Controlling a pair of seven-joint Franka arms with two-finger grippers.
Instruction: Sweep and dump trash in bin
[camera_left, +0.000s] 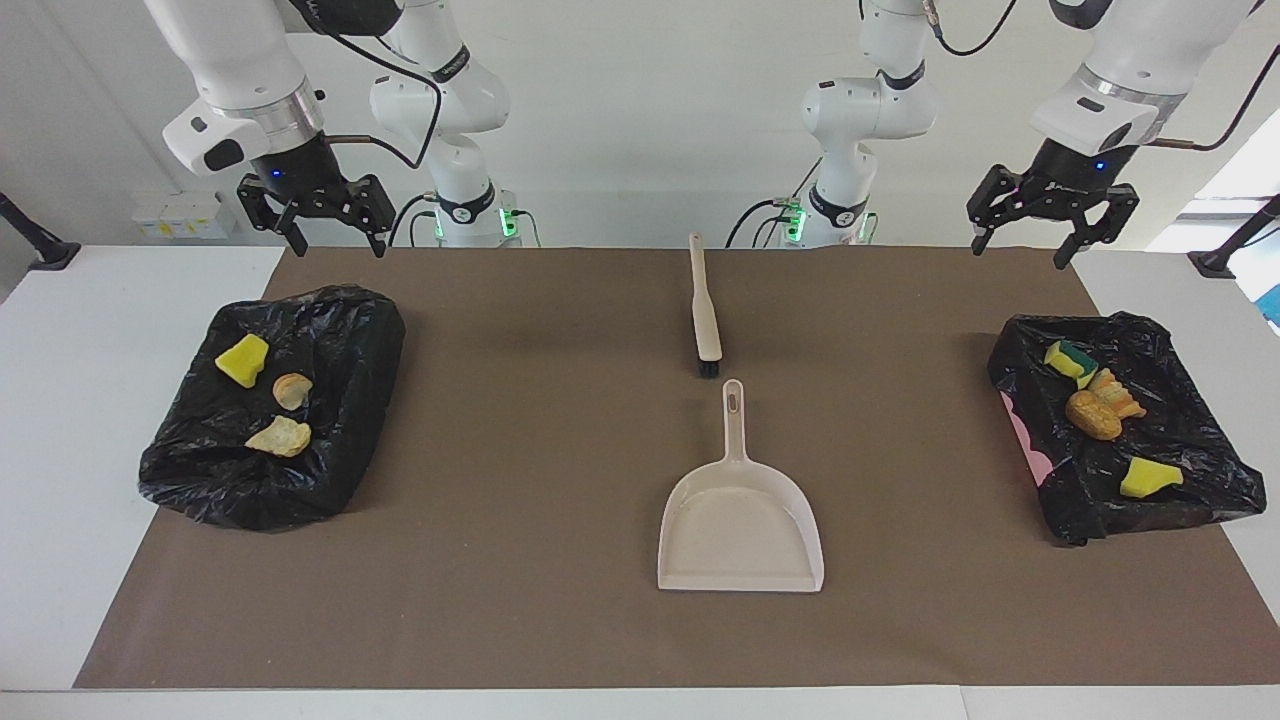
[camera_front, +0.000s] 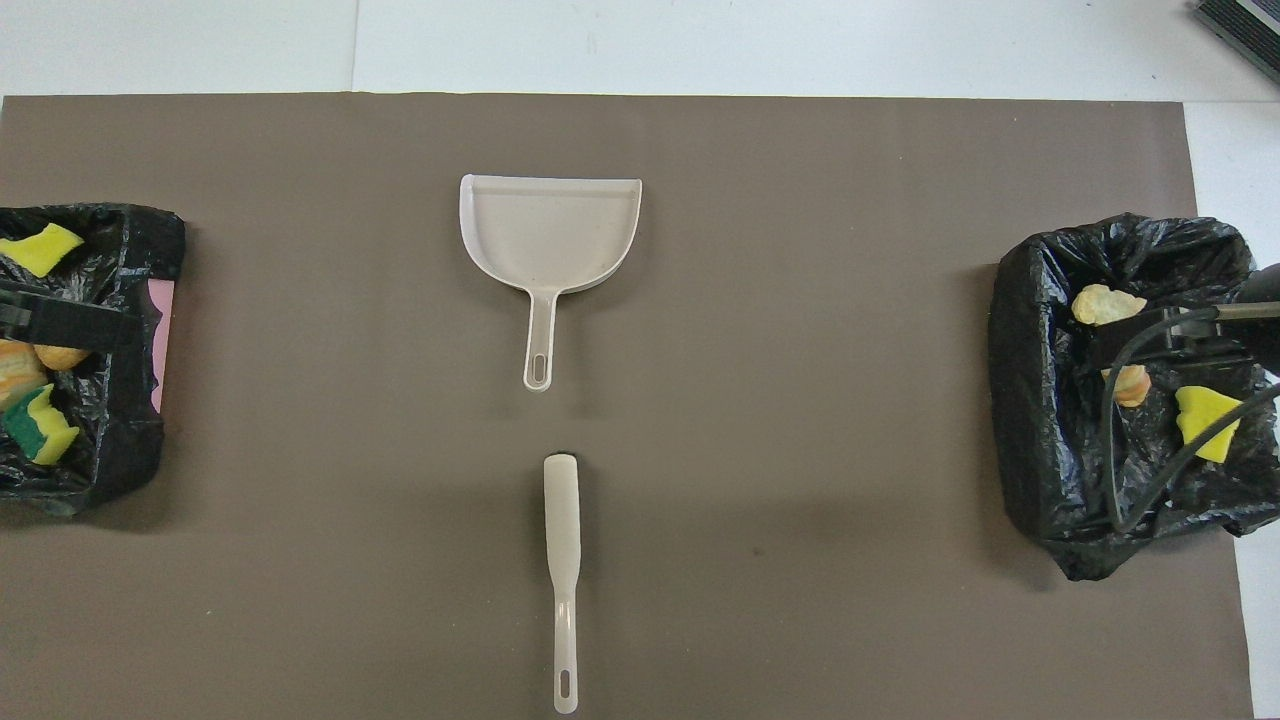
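I see the dustpan (camera_left: 740, 520) empty at mid-desk, brush (camera_left: 705, 310) just nearer the robots. Trash sits in two black bags: three scraps (camera_left: 272, 395) toward the right arm's end, four scraps (camera_left: 1100, 410) toward the left arm's. Left gripper (camera_left: 1050, 225) and right gripper (camera_left: 315, 222) hang raised, fingers spread, empty.
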